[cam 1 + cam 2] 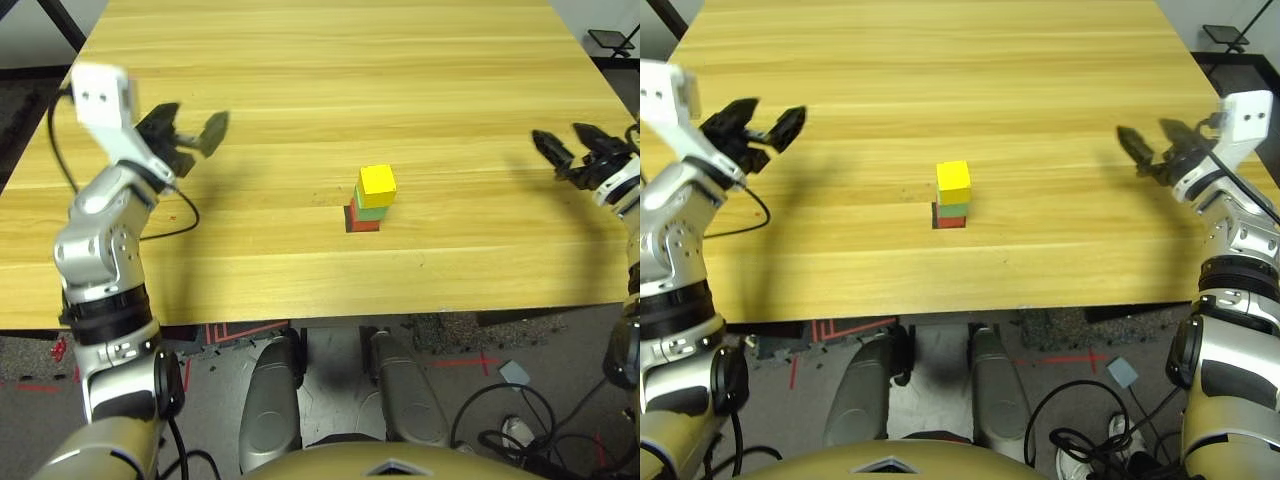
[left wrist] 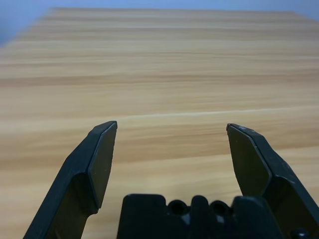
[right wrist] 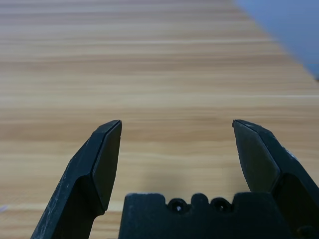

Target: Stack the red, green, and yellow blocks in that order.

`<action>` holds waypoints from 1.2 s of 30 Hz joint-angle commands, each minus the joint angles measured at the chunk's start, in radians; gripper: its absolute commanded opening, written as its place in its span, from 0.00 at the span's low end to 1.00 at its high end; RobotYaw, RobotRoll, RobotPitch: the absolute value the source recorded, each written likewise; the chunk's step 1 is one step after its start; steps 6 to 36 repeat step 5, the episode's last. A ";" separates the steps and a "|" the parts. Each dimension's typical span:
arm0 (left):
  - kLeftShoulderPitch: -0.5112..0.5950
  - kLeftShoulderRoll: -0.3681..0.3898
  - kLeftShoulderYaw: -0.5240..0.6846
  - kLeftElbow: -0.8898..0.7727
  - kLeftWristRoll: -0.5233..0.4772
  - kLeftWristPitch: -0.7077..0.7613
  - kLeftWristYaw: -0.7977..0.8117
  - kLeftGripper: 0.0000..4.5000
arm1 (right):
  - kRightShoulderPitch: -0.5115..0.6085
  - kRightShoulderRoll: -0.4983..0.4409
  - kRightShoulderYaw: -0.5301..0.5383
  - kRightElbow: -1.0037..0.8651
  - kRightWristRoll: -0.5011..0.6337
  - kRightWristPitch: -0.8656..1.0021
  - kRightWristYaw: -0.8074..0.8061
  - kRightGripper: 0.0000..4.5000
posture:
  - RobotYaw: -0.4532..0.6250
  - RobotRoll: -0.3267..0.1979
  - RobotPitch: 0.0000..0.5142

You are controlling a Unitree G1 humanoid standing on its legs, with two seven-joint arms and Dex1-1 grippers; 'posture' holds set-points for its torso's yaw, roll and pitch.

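Blocks, three, stacked: red (image 1: pixel 951 223), green (image 1: pixel 953 211), yellow (image 1: pixel 954 183) uppermost; both end effectors (image 2: pixel 172 124) (image 3: pixel 177 122) spread, empty. Risk: a returning arm could topple them.

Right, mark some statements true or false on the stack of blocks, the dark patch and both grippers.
The bright yellow cube tops the stack: true.
The red cube is in the middle: false, the green cube is; red is at the bottom.
The robot's left gripper holds a block: false, it is open and empty.
The robot's right gripper is open: true.
The flat black patch lies on top of the stack: false, it is at the base.
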 commanded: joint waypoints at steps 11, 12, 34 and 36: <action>0.060 -0.009 -0.040 0.143 0.012 -0.187 0.007 0.99 | 0.016 -0.018 -0.026 0.113 -0.008 -0.080 -0.033 1.00 | 0.45 0.48 0.41; 0.060 -0.009 -0.040 0.143 0.012 -0.187 0.007 0.99 | 0.016 -0.018 -0.026 0.113 -0.008 -0.080 -0.033 1.00 | 0.45 0.48 0.41; 0.060 -0.009 -0.040 0.143 0.012 -0.187 0.007 0.99 | 0.016 -0.018 -0.026 0.113 -0.008 -0.080 -0.033 1.00 | 0.45 0.48 0.41; 0.060 -0.009 -0.040 0.143 0.012 -0.187 0.007 0.99 | 0.016 -0.018 -0.026 0.113 -0.008 -0.080 -0.033 1.00 | 0.45 0.48 0.41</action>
